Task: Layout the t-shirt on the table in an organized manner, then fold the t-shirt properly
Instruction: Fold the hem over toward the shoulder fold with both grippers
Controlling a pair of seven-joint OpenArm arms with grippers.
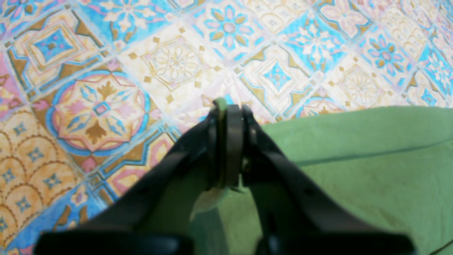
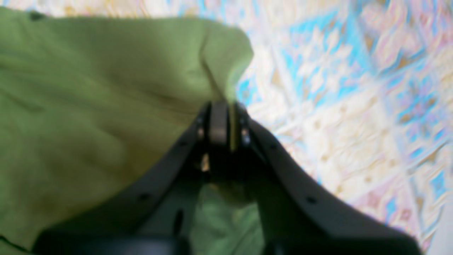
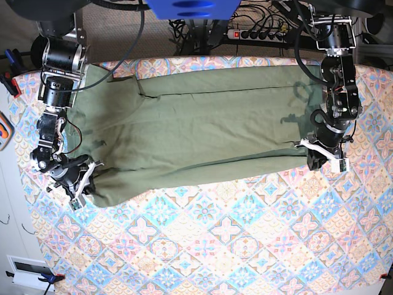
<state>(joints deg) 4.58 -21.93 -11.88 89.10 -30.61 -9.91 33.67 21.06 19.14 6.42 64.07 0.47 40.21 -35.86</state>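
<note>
A table (image 3: 233, 246) covered in pastel pink, blue and cream diamond tiles fills the base view, its near half bare. Across its far half lies the t-shirt (image 3: 202, 129), olive green, spread wide as one long band with a crease running along its length and shallow wrinkles throughout. At one end of the near edge the left gripper (image 3: 320, 158) is clamped on the fabric's edge; its wrist view shows green cloth pinched between the closed jaws. At the opposite end the right gripper (image 3: 81, 184) likewise pinches a raised corner of cloth.
</note>
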